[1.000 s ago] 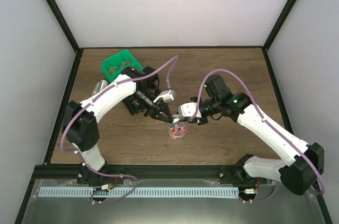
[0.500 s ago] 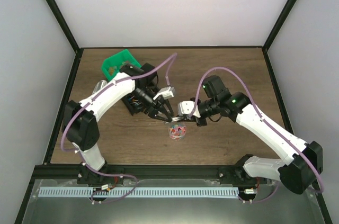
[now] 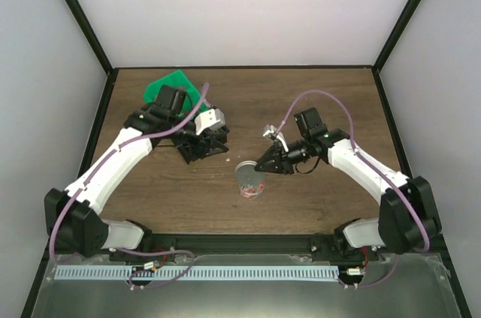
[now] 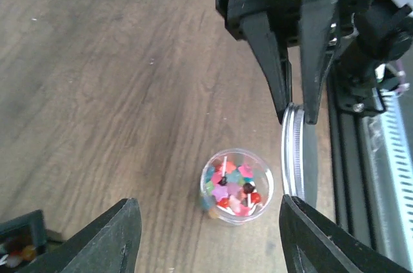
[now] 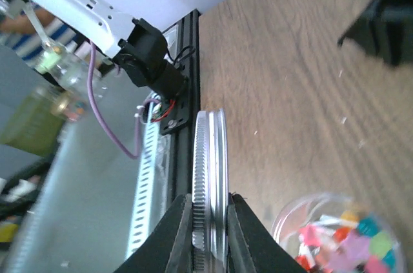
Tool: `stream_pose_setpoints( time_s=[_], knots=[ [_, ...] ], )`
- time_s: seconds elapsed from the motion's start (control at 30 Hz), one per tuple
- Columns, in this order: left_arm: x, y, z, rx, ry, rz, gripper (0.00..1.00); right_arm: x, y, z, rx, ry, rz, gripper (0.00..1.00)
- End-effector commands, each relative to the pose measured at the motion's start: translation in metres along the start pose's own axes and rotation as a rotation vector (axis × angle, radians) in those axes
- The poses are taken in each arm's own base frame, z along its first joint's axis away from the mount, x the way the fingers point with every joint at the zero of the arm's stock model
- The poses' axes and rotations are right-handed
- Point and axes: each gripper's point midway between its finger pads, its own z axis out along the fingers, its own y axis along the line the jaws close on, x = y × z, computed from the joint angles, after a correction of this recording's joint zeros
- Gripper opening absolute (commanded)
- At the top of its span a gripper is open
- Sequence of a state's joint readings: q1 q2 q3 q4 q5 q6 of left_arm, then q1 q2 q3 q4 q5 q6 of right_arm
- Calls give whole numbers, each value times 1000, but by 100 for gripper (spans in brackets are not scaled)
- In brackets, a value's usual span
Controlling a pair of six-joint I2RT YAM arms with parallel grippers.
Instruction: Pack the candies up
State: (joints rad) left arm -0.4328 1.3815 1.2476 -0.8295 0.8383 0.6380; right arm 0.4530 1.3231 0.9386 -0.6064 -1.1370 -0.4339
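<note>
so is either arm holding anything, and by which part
The right gripper has its jaws on the rim of the metal lid; the left gripper holds nothing.

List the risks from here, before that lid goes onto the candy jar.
1. The right gripper pinches the lid only by its rim, on edge; it may slip or twist when turned flat.
2. The jar stands unheld, with the left gripper open and apart from it; pressing the lid on may tip or push it.
</note>
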Motion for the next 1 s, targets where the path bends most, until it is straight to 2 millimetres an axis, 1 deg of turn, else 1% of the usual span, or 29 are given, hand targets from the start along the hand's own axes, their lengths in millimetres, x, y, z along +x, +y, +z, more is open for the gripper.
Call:
stream_pose_setpoints(
  time_s=[0.0, 0.03, 0.13, 0.2, 0.27, 0.4, 0.53, 0.63, 0.7, 0.8, 0.87, 0.97],
  knots=[
    [10, 17, 4, -164, 37, 86, 62, 15, -7, 1, -118, -66, 325, 10],
    [14, 15, 5, -173, 46, 96, 63, 23, -10, 3, -124, -65, 379, 10],
    [23, 9, 13, -189, 98, 132, 69, 35, -14, 6, -132, -73, 459, 10],
    [30, 6, 19, -193, 151, 162, 76, 40, -17, 8, -119, -79, 468, 10],
    [38, -1, 24, -175, 208, 186, 87, 44, -20, 8, -125, -87, 493, 10],
    [52, -12, 32, -136, 262, 205, 95, 48, -30, 12, -141, -81, 535, 10],
    [55, -19, 37, -137, 258, 251, 100, 57, -42, 18, -151, -71, 610, 10],
    [58, -21, 45, -155, 247, 282, 100, 64, -51, 22, -129, -67, 658, 10],
    [62, -22, 52, -157, 243, 287, 100, 65, -56, 23, -112, -75, 665, 10],
    [74, -21, 61, -168, 253, 292, 100, 64, -61, 23, -102, -90, 671, 10],
    [89, -18, 67, -177, 276, 282, 100, 62, -64, 23, -92, -97, 666, 10],
    [109, -17, 75, -153, 327, 249, 100, 67, -70, 22, -81, -95, 682, 10]
  ],
)
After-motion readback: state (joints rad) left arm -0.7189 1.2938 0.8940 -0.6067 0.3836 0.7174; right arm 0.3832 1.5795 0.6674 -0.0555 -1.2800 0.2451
